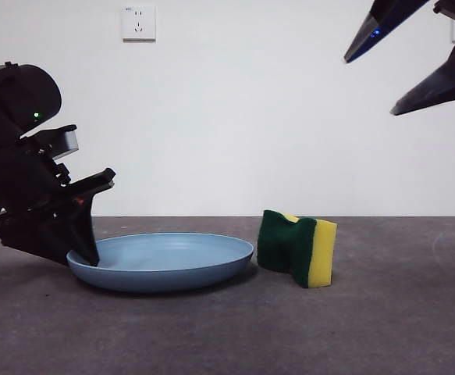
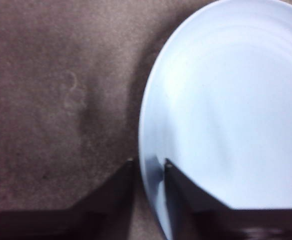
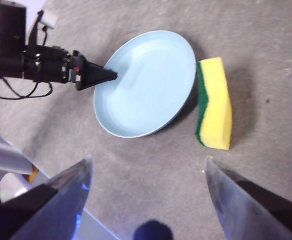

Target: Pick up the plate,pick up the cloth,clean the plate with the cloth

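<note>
The plate [image 1: 165,262] is seen resting on the grey table [image 1: 383,328], a wide, shallow, light-blue dish. In the front view it is shown edge-on, so only its low rim and a sliver of the inside are given; the whole round inside is laid open only in the right wrist view, and faint concentric rings on its surface are made out only in the left wrist view.

The cloth [image 1: 299,247], a yellow sponge with a dark green scouring face, is stood on edge just beside the plate, on the side away from the left gripper [image 1: 83,254]. From the front its green face is presented; in the right wrist view its yellow foam is seen, with the green layer turned toward the plate. Whether sponge and rim touch cannot be told.

The plate's rim is straddled by the left gripper at the far side from the sponge: in the left wrist view one jaw is set inside the dish and the other outside on the table, narrowly parted with the rim between them. Whether the rim is actually pinched cannot be told.

The right gripper [image 3: 148,172] is held high above the table, well apart from plate and sponge, its jaws spread wide and nothing between them.

A wall socket [image 1: 138,23] is visible on the white wall behind the plate.
</note>
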You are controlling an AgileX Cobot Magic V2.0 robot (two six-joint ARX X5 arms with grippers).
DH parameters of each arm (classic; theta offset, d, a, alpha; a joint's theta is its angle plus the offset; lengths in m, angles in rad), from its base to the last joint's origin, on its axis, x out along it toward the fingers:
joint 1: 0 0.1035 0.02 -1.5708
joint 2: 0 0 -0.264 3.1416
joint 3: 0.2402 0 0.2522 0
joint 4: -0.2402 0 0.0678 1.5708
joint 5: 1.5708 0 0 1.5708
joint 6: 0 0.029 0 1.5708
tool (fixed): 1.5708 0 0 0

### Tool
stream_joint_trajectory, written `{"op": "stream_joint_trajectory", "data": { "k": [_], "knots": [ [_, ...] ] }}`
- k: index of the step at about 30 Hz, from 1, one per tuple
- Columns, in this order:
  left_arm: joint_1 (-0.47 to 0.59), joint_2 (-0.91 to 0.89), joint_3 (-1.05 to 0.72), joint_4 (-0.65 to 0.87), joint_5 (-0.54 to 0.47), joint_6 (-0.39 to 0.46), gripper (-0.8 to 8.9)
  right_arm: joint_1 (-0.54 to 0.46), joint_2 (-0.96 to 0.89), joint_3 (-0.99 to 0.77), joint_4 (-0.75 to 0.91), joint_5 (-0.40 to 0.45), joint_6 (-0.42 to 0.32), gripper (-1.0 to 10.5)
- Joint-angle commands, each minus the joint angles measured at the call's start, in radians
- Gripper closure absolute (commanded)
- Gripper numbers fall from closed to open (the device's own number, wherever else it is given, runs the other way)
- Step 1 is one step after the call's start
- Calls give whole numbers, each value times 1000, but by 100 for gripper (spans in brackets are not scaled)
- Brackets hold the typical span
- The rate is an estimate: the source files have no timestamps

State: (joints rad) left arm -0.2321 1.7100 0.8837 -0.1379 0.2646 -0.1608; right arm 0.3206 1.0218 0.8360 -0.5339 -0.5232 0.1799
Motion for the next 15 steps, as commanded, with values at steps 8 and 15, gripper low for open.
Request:
{"op": "stream_joint_trajectory", "data": {
  "k": [8,15],
  "knots": [
    [-4,-105,35,1,-11,7,821,103,32,6,122,7,19,568],
    [-2,-335,114,-143,-187,87,821,165,176,48,179,8,20,567]
  ]
}}
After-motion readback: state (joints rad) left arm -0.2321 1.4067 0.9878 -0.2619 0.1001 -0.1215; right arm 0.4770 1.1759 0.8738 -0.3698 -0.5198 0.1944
